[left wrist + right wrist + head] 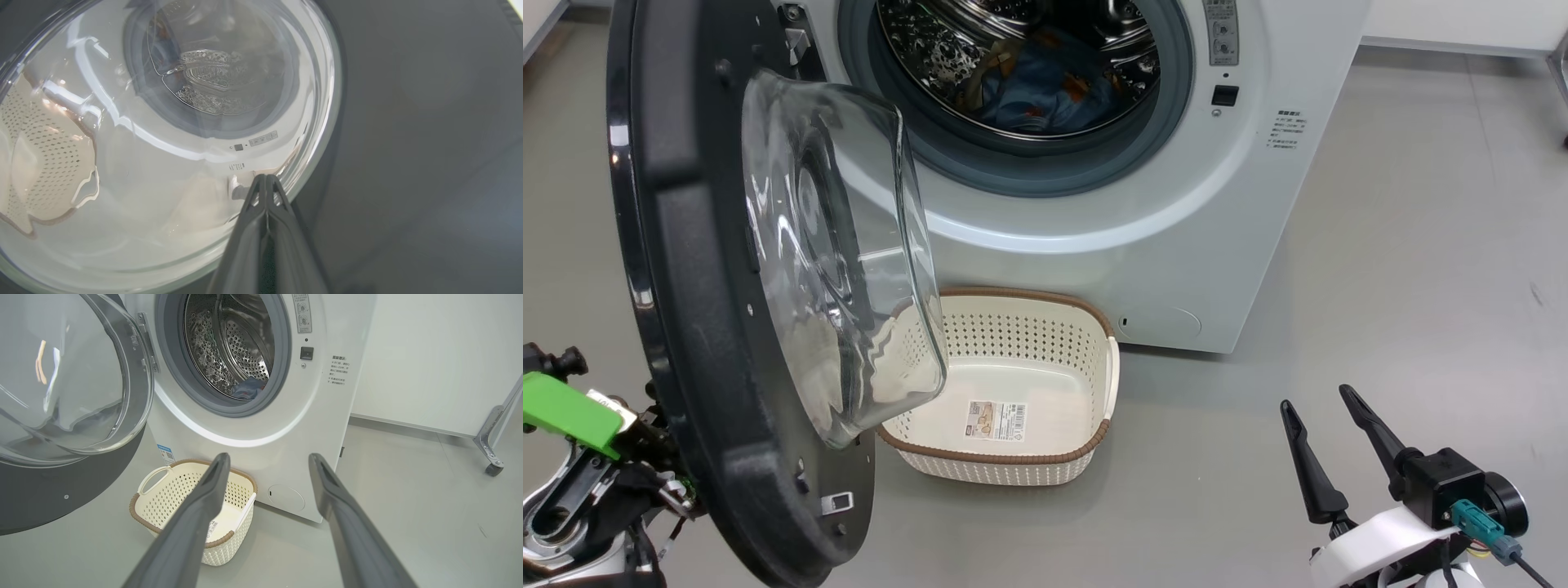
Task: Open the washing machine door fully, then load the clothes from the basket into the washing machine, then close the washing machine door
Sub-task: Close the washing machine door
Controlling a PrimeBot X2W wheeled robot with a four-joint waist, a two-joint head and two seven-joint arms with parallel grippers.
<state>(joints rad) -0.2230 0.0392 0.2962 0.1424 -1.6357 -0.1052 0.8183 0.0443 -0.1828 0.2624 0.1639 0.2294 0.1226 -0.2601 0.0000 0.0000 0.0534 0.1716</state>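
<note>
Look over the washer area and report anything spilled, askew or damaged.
Nothing stands out. The clothes lie inside the washing machine, the basket stands upright and empty in front of it, and the washing machine door hangs open with its glass intact.

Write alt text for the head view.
A white front-loading washing machine stands with its black-rimmed round glass door swung open, light blue printed clothes in its steel drum. An empty cream perforated plastic basket sits on the floor before it.

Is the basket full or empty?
Empty. The basket shows a bare bottom with just a sticker; the blue clothes lie inside the washing machine drum.
</note>
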